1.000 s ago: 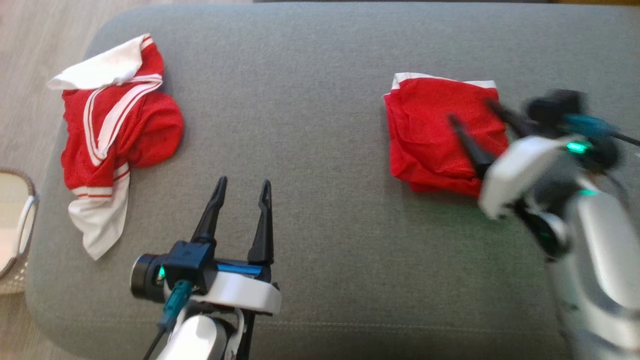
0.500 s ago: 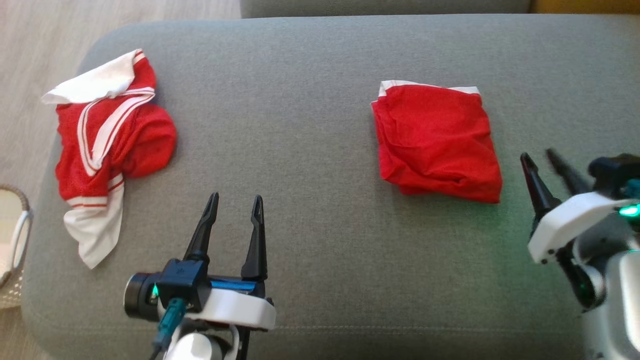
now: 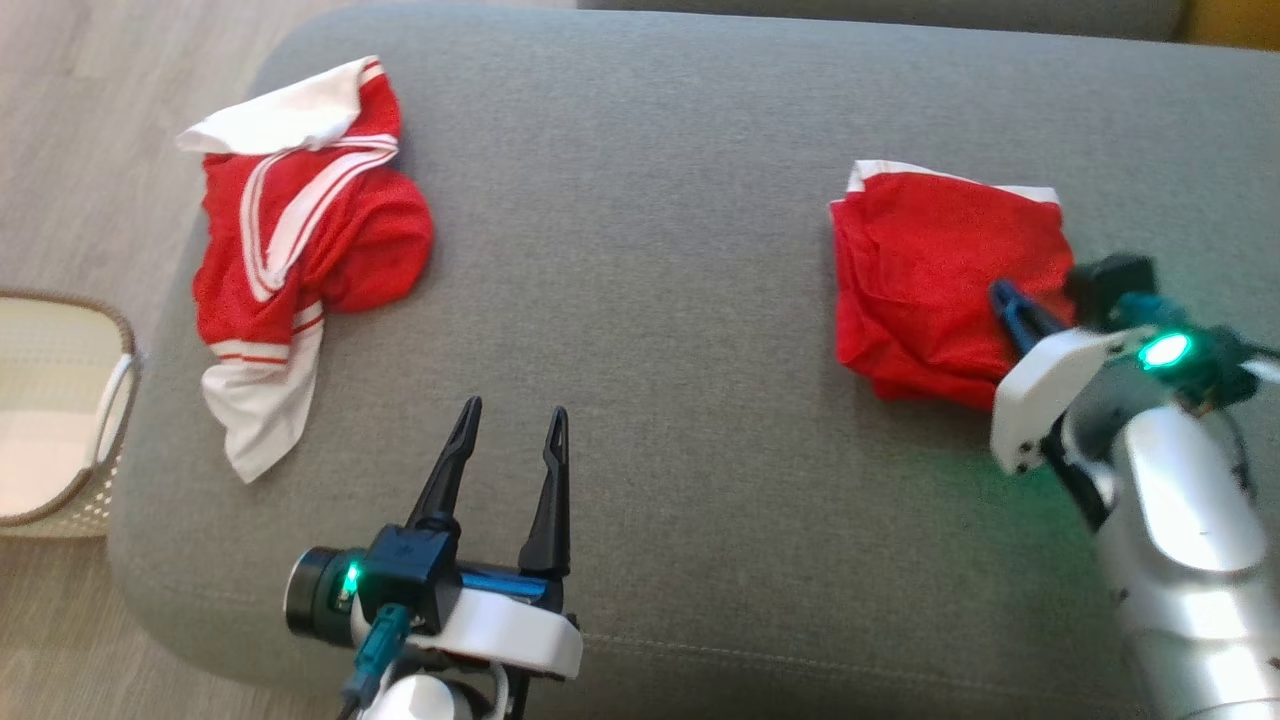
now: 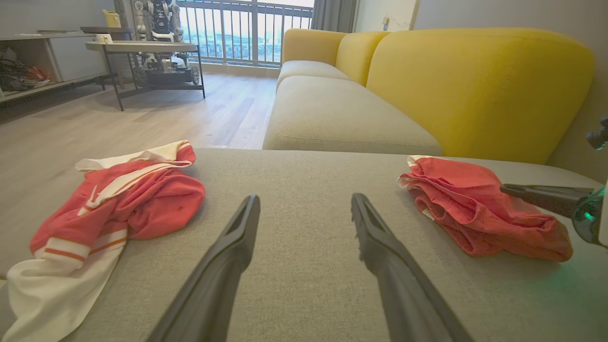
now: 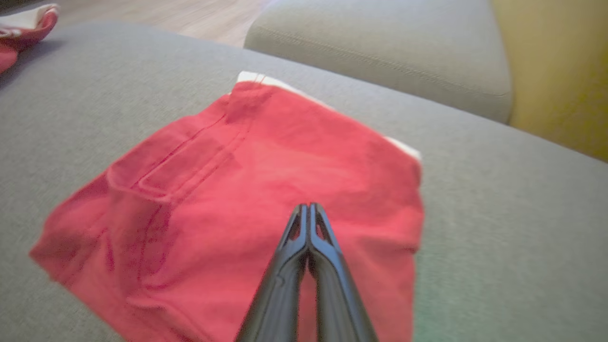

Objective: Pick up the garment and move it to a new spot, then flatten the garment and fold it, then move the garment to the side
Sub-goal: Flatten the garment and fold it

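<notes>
A folded red garment (image 3: 935, 275) with a white edge lies on the right of the grey cushion (image 3: 650, 300); it also shows in the left wrist view (image 4: 479, 209) and the right wrist view (image 5: 247, 190). My right gripper (image 3: 1003, 295) is shut, its fingers pressed together with no cloth between them, over the garment's near right part (image 5: 308, 205). A crumpled red and white garment (image 3: 300, 240) lies at the far left (image 4: 118, 199). My left gripper (image 3: 512, 415) stands open over bare cushion near the front edge (image 4: 304, 199).
A pale woven basket (image 3: 60, 400) stands on the floor beside the cushion's left edge. A yellow sofa (image 4: 475, 85) with a beige seat sits beyond the cushion. Wooden floor (image 4: 142, 109) and a low table (image 4: 142, 47) lie farther off.
My right gripper has gone from open to shut and has come back from the right over the folded garment. The head view has shifted; the garments and left gripper keep their places.
</notes>
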{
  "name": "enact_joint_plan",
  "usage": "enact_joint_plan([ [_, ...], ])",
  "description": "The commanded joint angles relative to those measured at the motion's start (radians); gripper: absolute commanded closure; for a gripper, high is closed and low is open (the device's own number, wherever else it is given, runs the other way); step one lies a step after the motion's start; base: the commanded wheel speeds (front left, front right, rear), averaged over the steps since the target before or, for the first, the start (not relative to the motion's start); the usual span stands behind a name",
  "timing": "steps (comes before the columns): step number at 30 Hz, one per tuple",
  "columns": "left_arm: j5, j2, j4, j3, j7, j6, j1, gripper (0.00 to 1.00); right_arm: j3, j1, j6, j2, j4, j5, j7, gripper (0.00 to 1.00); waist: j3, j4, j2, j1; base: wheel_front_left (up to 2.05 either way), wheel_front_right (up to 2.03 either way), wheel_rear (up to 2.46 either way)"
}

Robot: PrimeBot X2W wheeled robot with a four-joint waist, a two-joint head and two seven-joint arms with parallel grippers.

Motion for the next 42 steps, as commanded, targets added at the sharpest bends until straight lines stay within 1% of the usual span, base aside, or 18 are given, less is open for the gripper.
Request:
enact_joint_plan([
  [1, 0.009, -0.001, -0.028, 0.028, -0.005, -0.005, -0.046, 0.0, 0.027, -0.032, -0.001, 0.006, -0.021, -0.002, -0.016, 1.0, -0.001, 0.01, 0.0, -0.0001, 0.0, 0.0, 0.0],
  [5, 0.005, 0.0, -0.024, 0.033, -0.005, -0.002, -0.042, 0.0, 0.088, -0.066, -0.001, 0.051, 0.094, 0.063, -0.076, 1.0, -0.005, 0.017, 0.0, -0.0001, 0.0, 0.0, 0.0],
  [11, 0.007, 0.005, -0.02, 0.034, -0.005, 0.002, -0.034, 0.0, 0.261, -0.057, -0.001, 0.086, 0.162, 0.185, -0.172, 1.0, -0.029, 0.001, 0.0, -0.0001, 0.0, 0.0, 0.0],
  [16, 0.005, 0.011, -0.019, 0.029, -0.003, 0.006, -0.019, 0.0, 0.396, -0.007, -0.001, 0.098, 0.17, 0.294, -0.194, 1.0, -0.063, -0.022, 0.0, -0.0001, 0.0, 0.0, 0.0],
  [20, -0.004, 0.017, -0.022, 0.039, -0.001, 0.018, 0.002, 0.0, 0.497, 0.048, -0.001, 0.101, 0.104, 0.404, -0.207, 1.0, -0.096, -0.045, 0.0, -0.0001, 0.0, 0.0, 0.0],
  [21, -0.009, 0.017, -0.024, 0.046, -0.001, 0.024, 0.008, 0.0, 0.508, 0.059, -0.001, 0.101, 0.082, 0.422, -0.217, 0.86, -0.105, -0.051, 0.0, -0.0001, 0.0, 0.0, 0.0],
  [22, -0.015, 0.017, -0.027, 0.056, -0.001, 0.03, 0.015, 0.0, 0.507, 0.07, -0.001, 0.1, 0.061, 0.433, -0.228, 0.6, -0.113, -0.059, 0.0, -0.0001, 0.0, 0.0, 0.0],
  [23, -0.021, 0.017, -0.032, 0.067, -0.002, 0.036, 0.023, 0.0, 0.5, 0.079, -0.001, 0.095, 0.041, 0.438, -0.239, 0.0, -0.122, -0.067, 0.0, -0.0001, 0.0, 0.0, 0.0],
  [24, -0.026, 0.019, -0.037, 0.078, -0.002, 0.042, 0.031, 0.0, 0.488, 0.088, -0.001, 0.089, 0.019, 0.439, -0.25, 0.0, -0.129, -0.076, 0.0, -0.0001, 0.0, 0.0, 0.0],
  [25, -0.034, 0.027, -0.046, 0.101, -0.003, 0.051, 0.046, 0.0, 0.441, 0.108, -0.001, 0.078, -0.026, 0.429, -0.266, 0.0, -0.145, -0.093, 0.0, -0.0001, 0.0, 0.0, 0.0],
  [28, -0.037, 0.038, -0.065, 0.134, -0.004, 0.065, 0.07, 0.0, 0.344, 0.151, -0.001, 0.064, -0.105, 0.384, -0.278, 0.0, -0.169, -0.119, 0.0, -0.0001, 0.0, 0.0, 0.0],
  [30, -0.037, 0.045, -0.079, 0.154, -0.004, 0.071, 0.088, 0.0, 0.276, 0.193, -0.001, 0.065, -0.17, 0.357, -0.28, 0.0, -0.182, -0.136, 0.0, -0.0001, 0.0, 0.0, 0.0],
  [34, -0.014, 0.054, -0.126, 0.194, -0.005, 0.081, 0.122, 0.0, 0.181, 0.283, -0.001, 0.064, -0.328, 0.317, -0.281, 0.0, -0.194, -0.176, 0.0, -0.0001, 0.0, 0.0, 0.0],
  [38, 0.003, 0.058, -0.154, 0.223, -0.005, 0.063, 0.162, 0.0, 0.11, 0.367, -0.001, 0.055, -0.433, 0.263, -0.281, 0.0, -0.203, -0.21, 0.0, -0.0001, 0.0, 0.0, 0.0],
  [39, 0.003, 0.058, -0.154, 0.223, -0.005, 0.063, 0.162, 0.0, 0.11, 0.367, -0.001, 0.055, -0.433, 0.263, -0.281, 0.0, -0.203, -0.21, 0.0, -0.0001, 0.0, 0.0, 0.0],
  [42, 0.012, 0.059, -0.143, 0.231, -0.005, 0.034, 0.189, 0.0, 0.063, 0.431, -0.001, 0.056, -0.475, 0.209, -0.281, 0.0, -0.214, -0.223, 0.0, -0.0001, 0.0, 0.0, 0.0],
])
